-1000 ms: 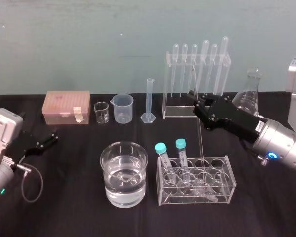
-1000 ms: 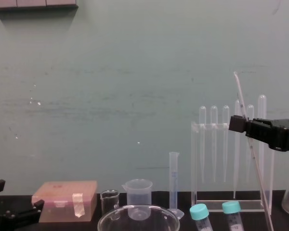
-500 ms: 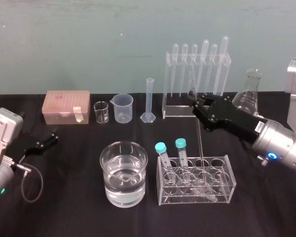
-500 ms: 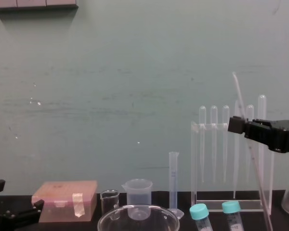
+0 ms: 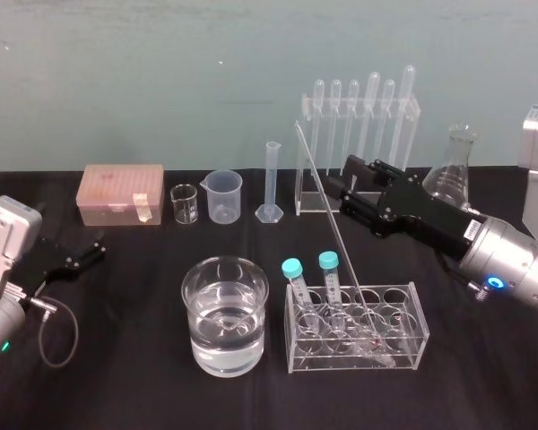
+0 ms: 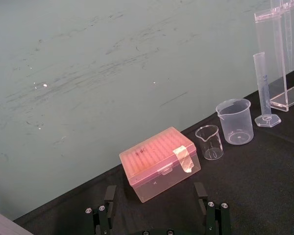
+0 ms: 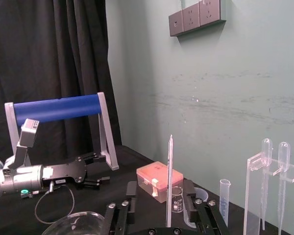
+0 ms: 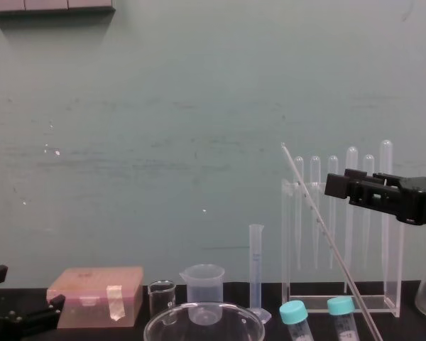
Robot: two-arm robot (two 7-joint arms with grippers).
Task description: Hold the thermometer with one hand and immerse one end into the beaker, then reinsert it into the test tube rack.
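Observation:
The thermometer (image 5: 336, 233) is a long glass rod leaning left, its red tip down in the low clear test tube rack (image 5: 403, 345). That rack also holds two blue-capped tubes. My right gripper (image 5: 339, 179) hovers behind the rack at the height of the rod's upper part. Its jaws are open, and in the right wrist view the thermometer (image 7: 169, 181) stands free between the right gripper's (image 7: 160, 196) fingers. The whitish plastic beaker (image 5: 223, 195) stands at the back, left of centre. My left gripper (image 5: 76, 258) is held open above the table at far left.
A wide glass beaker of water (image 5: 224, 313) stands left of the rack. Along the back are a pink box (image 5: 123, 194), a small glass beaker (image 5: 184, 203), a graduated cylinder (image 5: 271, 184), a tall acrylic stand with pipettes (image 5: 359, 134) and a conical flask (image 5: 453, 175).
My right gripper has opened and let go of the thermometer. The rod's top has tipped to the left while its lower end stays in the low rack. The left arm has not moved.

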